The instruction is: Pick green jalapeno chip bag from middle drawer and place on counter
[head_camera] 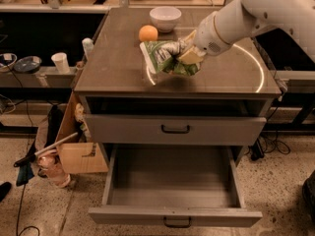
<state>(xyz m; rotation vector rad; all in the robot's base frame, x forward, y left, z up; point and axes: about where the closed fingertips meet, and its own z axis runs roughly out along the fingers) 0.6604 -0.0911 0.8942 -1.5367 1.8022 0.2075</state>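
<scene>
The green jalapeno chip bag (161, 58), crinkled light green and white, hangs just over the middle of the counter (115, 65). My gripper (188, 57) is at the bag's right side, shut on it, with the white arm reaching in from the upper right. Below, the middle drawer (173, 216) is pulled fully out, and its grey box shows nothing inside.
An orange (148, 33) and a white bowl (165, 17) sit on the counter behind the bag. A taller-fronted drawer (174, 129) above the open one is closed. A cardboard box (78, 154), a cup (60, 62) and clutter stand to the left.
</scene>
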